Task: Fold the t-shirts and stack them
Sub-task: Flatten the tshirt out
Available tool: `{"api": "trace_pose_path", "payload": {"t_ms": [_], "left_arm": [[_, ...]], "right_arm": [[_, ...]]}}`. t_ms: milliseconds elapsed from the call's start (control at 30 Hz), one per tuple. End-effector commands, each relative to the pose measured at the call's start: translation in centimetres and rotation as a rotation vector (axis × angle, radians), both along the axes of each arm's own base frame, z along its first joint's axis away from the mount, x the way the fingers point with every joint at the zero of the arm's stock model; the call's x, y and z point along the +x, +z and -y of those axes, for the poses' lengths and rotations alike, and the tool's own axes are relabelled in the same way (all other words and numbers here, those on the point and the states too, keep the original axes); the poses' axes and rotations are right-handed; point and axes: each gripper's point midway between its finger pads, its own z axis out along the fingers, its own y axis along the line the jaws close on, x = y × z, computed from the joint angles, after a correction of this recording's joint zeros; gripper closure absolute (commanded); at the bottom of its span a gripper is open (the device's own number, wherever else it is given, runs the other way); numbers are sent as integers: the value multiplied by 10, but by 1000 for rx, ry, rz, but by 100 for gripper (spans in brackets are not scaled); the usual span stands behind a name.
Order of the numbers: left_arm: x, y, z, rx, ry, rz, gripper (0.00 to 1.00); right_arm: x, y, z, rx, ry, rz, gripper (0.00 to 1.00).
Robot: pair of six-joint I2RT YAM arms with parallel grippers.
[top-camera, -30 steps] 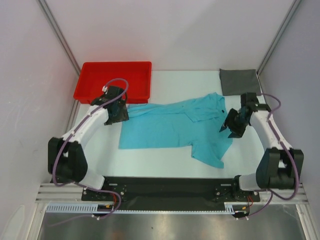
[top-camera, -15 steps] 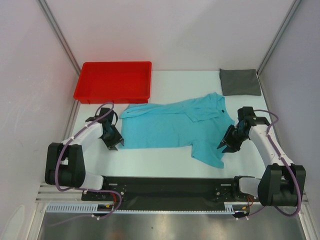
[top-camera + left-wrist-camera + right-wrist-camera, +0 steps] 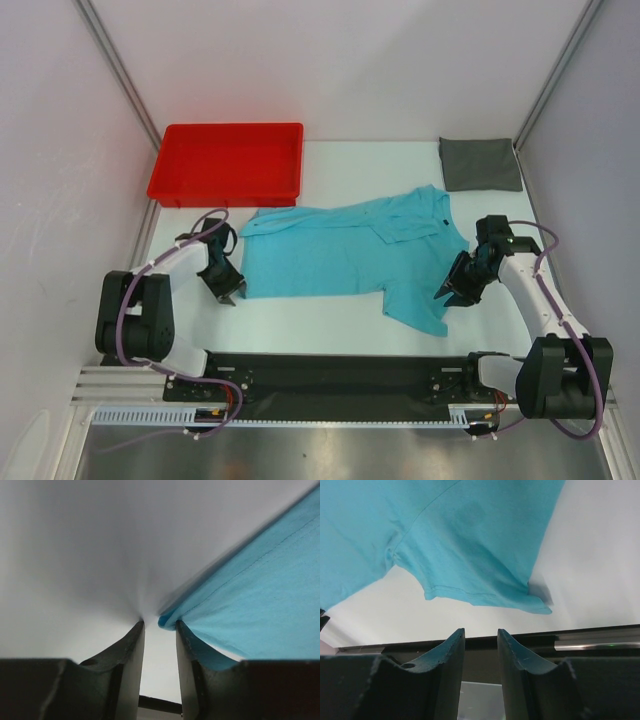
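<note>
Though spread out across the middle of the surface (image 3: 330,320), could easily bunch or skew if caught badly: so it goes for the teal t-shirt (image 3: 340,255), with one sleeve trailing toward the near right. Leaves the dark grey t-shirt (image 3: 480,163) folded at the far right corner, well apart. Puts the left tool (image 3: 228,292) low at the shirt's near left corner (image 3: 167,620), jaws narrowly parted and holding nothing, with that corner lying between the tips and toward one finger. Risks closing beside the cloth, or pinching only the hem edge, then losing it on the lift. Puts the right tool (image 3: 447,293) beside the sleeve at the near right, likewise narrowly parted and empty, with the sleeve hem (image 3: 485,597) beyond the tips and apart from them. Could miss altogether, or snag a single layer. Might also drag the whole shirt sideways if only one side catches, giving a crooked fold.
</note>
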Motion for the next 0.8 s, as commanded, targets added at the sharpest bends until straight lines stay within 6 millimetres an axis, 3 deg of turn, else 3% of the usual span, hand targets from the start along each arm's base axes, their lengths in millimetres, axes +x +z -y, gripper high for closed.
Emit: {"api": "trace_pose_path", "payload": {"t_ms": [0, 67, 100, 133, 267, 367, 533, 767], "left_arm": [[18, -9, -8, 31, 28, 44, 65], [21, -12, -11, 30, 32, 45, 78], [22, -12, -16, 54, 37, 45, 95], [22, -11, -23, 70, 52, 39, 100], [33, 8, -52, 181, 64, 88, 100], [40, 27, -75, 241, 106, 142, 100], [45, 40, -82, 259, 121, 180, 100], [52, 39, -80, 242, 96, 194, 100]], "right_arm": [[-2, 2, 0, -7, -8, 4, 62], [-3, 1, 1, -13, -11, -3, 61], [-3, 0, 1, -14, -10, -6, 61], [-5, -3, 1, -10, -7, -17, 60], [-11, -13, -6, -7, 17, -62, 48], [-17, -24, -14, -19, 42, -94, 44], [-28, -42, -20, -26, 56, -150, 45], [-34, -59, -14, -98, 91, -191, 51]]}}
